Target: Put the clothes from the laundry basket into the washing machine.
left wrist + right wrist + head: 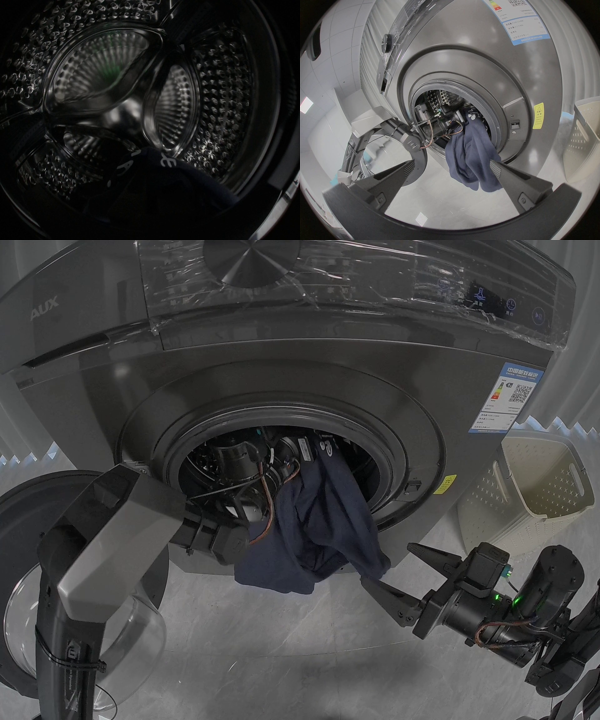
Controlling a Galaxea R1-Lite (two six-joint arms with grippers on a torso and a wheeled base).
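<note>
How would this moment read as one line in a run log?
left arm in washing machine | navy garment hanging half out | right gripper open beside it

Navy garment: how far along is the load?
Done: door open, navy garment at the washing machine, its top edge over the opening's rim and inside the drum. In hand: left arm reaches into the opening beside it; right gripper, open, sits at the hanging hem. Left: most of the cloth hangs outside and needs pushing in.

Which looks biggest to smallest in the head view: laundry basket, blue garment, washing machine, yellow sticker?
Largest: washing machine; then blue garment and laundry basket, too alike to rank; smallest: yellow sticker.
</note>
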